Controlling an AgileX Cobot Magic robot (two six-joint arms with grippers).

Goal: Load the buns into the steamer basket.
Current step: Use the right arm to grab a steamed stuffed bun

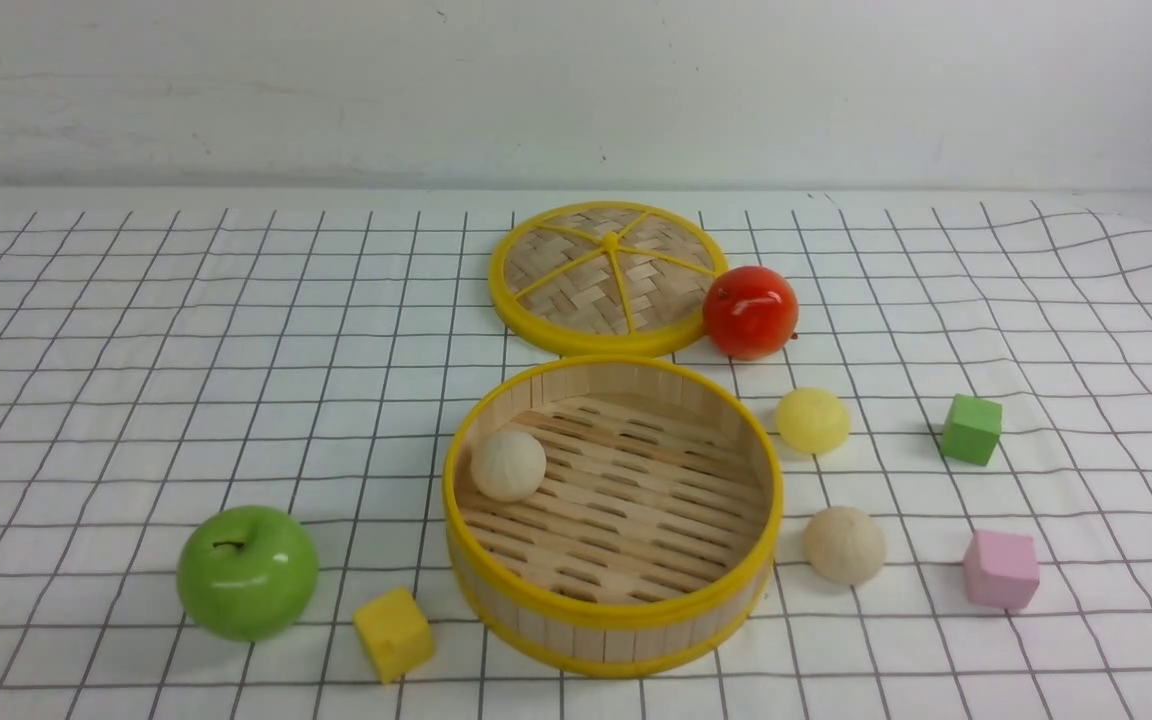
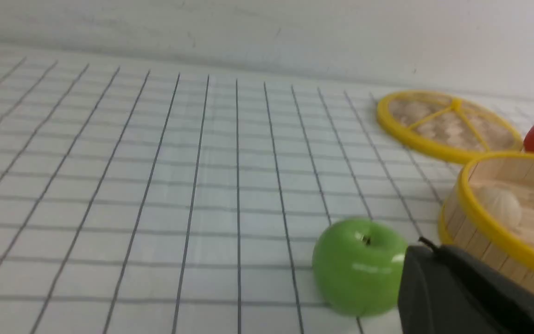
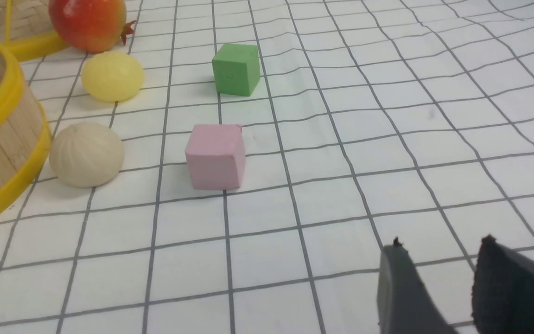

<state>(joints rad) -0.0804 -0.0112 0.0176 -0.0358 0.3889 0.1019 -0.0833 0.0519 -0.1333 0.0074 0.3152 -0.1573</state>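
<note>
The steamer basket (image 1: 616,615) stands at the table's middle, near the front. One cream-white bun (image 1: 507,465) lies inside it at its left; it also shows in the left wrist view (image 2: 503,206). A pale yellow bun (image 1: 812,420) and a second cream-white bun (image 1: 844,544) lie on the cloth just right of the basket. Neither gripper shows in the front view. My left gripper (image 2: 427,248) is shut and empty, well short of the green apple (image 2: 357,266) and the basket wall (image 2: 489,218). My right gripper (image 3: 442,242) is open and empty, well short of the cream bun (image 3: 86,154) and yellow bun (image 3: 112,75).
The woven lid (image 1: 608,278) lies behind the basket, with a red pomegranate (image 1: 750,311) at its right edge. A green apple (image 1: 247,571) and yellow cube (image 1: 393,633) sit front left. A green cube (image 1: 971,429) and pink cube (image 1: 1001,569) sit right of the buns.
</note>
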